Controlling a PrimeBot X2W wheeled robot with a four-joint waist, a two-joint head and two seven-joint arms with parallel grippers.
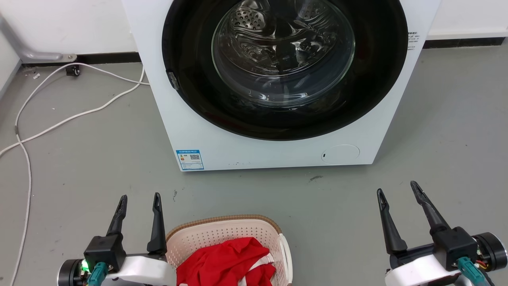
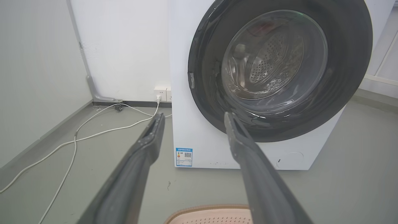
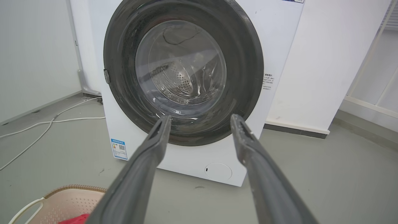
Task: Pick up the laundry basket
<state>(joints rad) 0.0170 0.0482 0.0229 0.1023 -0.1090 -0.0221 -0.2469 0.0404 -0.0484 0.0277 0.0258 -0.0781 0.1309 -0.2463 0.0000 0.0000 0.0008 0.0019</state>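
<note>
Underneath everything: grey floor (image 1: 436, 139), scuffed in places.

Far middle: white washing machine (image 1: 206, 131), top cut off by the upper edge of the head view. Round, dark-rimmed door (image 1: 190, 103) on its front, glass glinting; inside of the drum hard to make out through the reflections.

Near middle, on the floor between the two arms and closer to the left one: laundry basket (image 1: 222, 234), cream, with holes in the walls and a brown rim. Near half cut off by the bottom edge of the head view. Just a strip of rim at the bottom of the left wrist view. In the right wrist view, one corner and a white handle at lower left, partly behind a finger.

Inside the basket: red cloth (image 1: 226, 258) with a white stripe, bunched up, lower part out of frame. Kind of garment impossible to tell.

Near left: left gripper (image 1: 140, 196), fingers spread and empty, one finger just beside the basket's left rim. Touching or not, impossible to tell.

Near right: right gripper (image 1: 397, 186), fingers spread and empty, well apart from the basket.

Far left: white cables (image 1: 79, 115) trailing over the floor and out of frame, reaching a wall socket (image 2: 160, 91).

Low on the machine's left corner: small blue label (image 1: 189, 159), print too small to read.
</note>
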